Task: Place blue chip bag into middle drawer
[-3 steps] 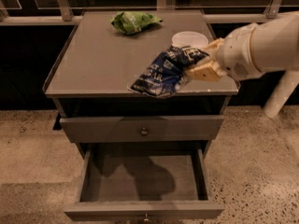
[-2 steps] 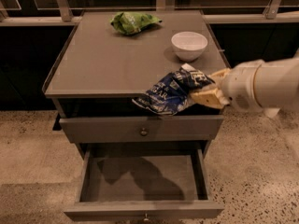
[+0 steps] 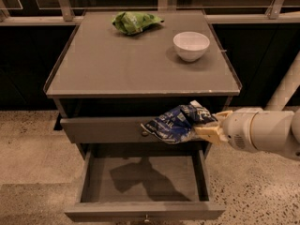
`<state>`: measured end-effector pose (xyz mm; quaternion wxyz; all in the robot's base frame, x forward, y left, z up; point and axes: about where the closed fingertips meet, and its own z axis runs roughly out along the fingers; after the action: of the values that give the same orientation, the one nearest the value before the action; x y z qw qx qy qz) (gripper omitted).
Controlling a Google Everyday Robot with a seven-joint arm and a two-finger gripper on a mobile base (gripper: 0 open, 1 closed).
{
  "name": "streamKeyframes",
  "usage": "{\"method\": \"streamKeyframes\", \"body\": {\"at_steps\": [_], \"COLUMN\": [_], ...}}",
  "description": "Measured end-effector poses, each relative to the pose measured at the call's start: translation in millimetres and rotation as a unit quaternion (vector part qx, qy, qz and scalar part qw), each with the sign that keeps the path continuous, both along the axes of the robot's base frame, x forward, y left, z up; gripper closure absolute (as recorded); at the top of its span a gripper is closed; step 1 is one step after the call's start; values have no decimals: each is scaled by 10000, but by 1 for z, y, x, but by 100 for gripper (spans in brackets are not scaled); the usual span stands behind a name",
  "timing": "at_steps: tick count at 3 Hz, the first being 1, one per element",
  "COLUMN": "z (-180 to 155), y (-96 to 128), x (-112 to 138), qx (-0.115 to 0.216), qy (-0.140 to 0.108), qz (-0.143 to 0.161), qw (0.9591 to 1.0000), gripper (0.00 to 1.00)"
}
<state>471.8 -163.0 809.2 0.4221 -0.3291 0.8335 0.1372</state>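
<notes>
The blue chip bag [image 3: 177,122] is a dark blue foil bag with white lettering. It hangs in the air in front of the cabinet, above the right half of the open middle drawer [image 3: 143,178]. My gripper [image 3: 205,126] is shut on the bag's right end, its tan fingers [image 3: 211,131] pinching the foil. The white arm reaches in from the right. The drawer is pulled out, its flat grey floor bare except for the bag's shadow. The small knob on its front [image 3: 146,217] shows at the bottom edge.
A green foil snack bag [image 3: 134,22] and a white bowl [image 3: 191,45] sit at the back of the grey cabinet top [image 3: 117,69]. The upper drawer front [image 3: 103,128] is closed, its knob partly hidden by the bag. Speckled floor lies on both sides.
My gripper has carried the blue chip bag off the cabinet top, forward and down, to hang in front of the upper drawer, over the open drawer.
</notes>
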Motion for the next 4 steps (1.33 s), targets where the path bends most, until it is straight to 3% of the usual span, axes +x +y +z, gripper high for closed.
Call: {"method": "streamKeyframes", "body": {"at_steps": [2,3,4], "z": [-13,-61,-115], "y": [5,5,8], "x": [-6,-11,-7], "qx": [0,375,899], "qy": [53,270,487], "qz": [-10,-184,-297], "qw": [10000,9988,9943], "gripper": [100,100,100]}}
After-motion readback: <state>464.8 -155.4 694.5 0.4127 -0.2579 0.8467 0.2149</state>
